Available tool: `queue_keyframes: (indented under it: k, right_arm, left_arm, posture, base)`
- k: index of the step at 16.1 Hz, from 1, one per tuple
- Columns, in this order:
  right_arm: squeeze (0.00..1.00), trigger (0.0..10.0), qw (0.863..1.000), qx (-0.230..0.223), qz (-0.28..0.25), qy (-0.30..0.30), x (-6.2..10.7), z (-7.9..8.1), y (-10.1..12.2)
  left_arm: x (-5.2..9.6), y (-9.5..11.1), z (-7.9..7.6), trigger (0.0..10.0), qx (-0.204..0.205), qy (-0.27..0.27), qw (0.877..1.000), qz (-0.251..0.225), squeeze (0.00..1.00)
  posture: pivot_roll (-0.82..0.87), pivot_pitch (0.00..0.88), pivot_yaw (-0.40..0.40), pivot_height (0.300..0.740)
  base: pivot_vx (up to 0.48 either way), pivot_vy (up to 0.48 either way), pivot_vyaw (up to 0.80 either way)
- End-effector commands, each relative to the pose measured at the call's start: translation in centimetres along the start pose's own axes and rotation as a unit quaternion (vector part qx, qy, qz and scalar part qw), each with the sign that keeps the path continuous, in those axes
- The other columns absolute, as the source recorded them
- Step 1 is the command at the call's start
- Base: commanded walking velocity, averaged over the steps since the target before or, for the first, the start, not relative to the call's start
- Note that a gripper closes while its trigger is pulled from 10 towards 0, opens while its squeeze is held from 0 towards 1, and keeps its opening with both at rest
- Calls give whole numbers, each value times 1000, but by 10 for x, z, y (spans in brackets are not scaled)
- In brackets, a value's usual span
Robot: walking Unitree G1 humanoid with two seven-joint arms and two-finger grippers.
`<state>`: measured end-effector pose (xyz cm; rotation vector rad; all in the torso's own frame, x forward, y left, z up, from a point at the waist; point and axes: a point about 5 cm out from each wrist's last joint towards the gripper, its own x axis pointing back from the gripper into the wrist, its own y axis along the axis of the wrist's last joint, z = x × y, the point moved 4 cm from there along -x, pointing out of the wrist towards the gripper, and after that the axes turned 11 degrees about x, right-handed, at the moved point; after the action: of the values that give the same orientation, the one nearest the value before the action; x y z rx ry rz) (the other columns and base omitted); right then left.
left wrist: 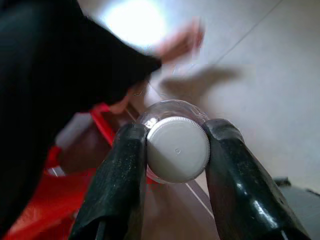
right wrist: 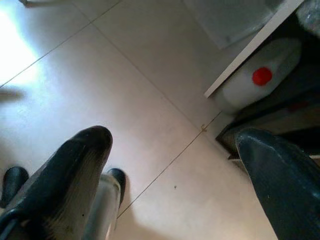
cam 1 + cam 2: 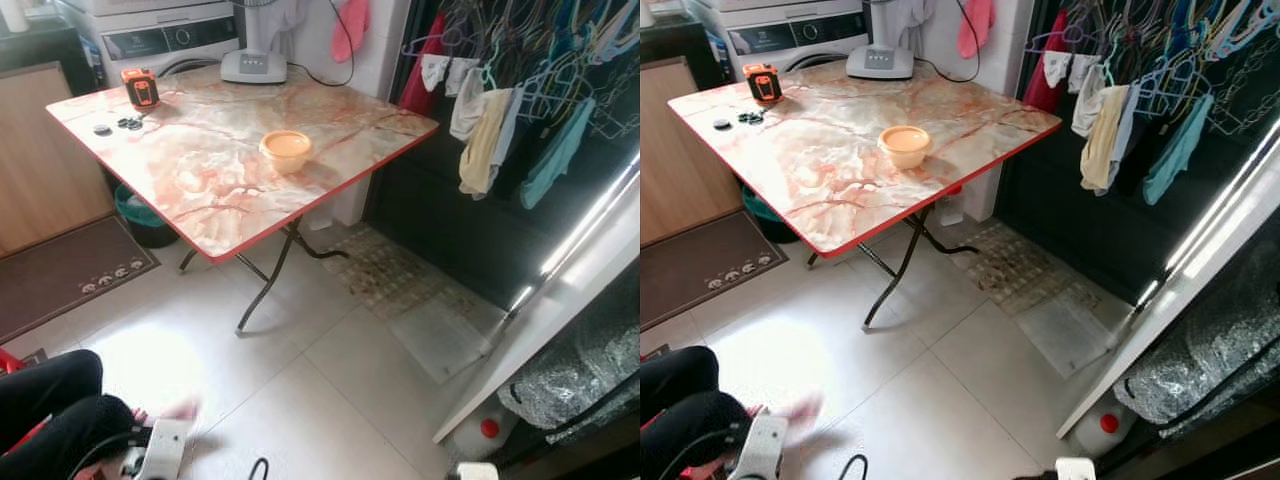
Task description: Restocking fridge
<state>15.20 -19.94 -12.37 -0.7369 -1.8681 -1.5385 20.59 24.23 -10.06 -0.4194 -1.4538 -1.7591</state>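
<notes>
I have the left gripper (image 1: 175, 150) with fingers pinching a clear bottle (image 1: 172, 112) at its white cap (image 1: 177, 149), held low over the floor (image 3: 330, 380). Bottle body mostly hidden behind the cap. Right gripper (image 2: 175, 165) fingers spread, nothing between them. A blurred person's foot (image 1: 182, 40) near the bottle. Orange bowl (image 3: 286, 150) on table (image 3: 200, 170)

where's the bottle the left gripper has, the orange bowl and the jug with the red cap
bottle (image 1: 177, 149), left wrist view, on its white screw cap between the two black fingers
orange bowl (image 3: 286, 150), left eye view, on its rim, on the marble table
jug with the red cap (image 2: 262, 76), right wrist view, on the red cap
</notes>
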Motion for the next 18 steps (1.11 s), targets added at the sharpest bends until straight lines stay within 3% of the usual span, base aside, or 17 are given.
queue_keyframes:
  k: [1, 9, 10, 13, 15, 18]
  right_arm:
    - [0, 10000, 1000, 4, 10, -1, 0, -4, -3]
    - [0, 10000, 1000, 4, 11, 2, 1, -6, -4]
    - [0, 10000, 1000, 3, 14, 2, 3, -6, -9]
    - [0, 10000, 1000, 4, 21, 8, 11, -5, -22]
    - [0, 10000, 999, 18, 27, 19, 19, -5, -33]
    - [0, 10000, 1000, 9, 23, 11, 26, -3, -39]
  left_arm:
    - [-1, 3, -4, 10000, 17, 4, 1000, 2, 0]
    - [2, -12, -3, 10000, 2, 10, 1000, 28, 0]
    - [3, -17, -2, 10000, 16, 4, 999, 38, 0]
    - [5, -28, 0, 10000, 46, -13, 997, 55, 0]
    - [10, -37, -15, 10000, 70, -62, 993, 75, 0]
    - [13, -45, -16, 10000, 74, -69, 992, 80, 0]
  posture:
    - [-33, 0, -115, 740]
    - [-26, 0, -112, 740]
    - [-46, 0, -85, 740]
    - [-35, 4, -102, 740]
    - [8, 58, -139, 740]
    - [-29, 46, -108, 740]
  base:
    - [0, 0, 0]
    - [0, 0, 0]
    - [0, 0, 0]
    - [0, 0, 0]
    - [0, 0, 0]
    - [0, 0, 0]
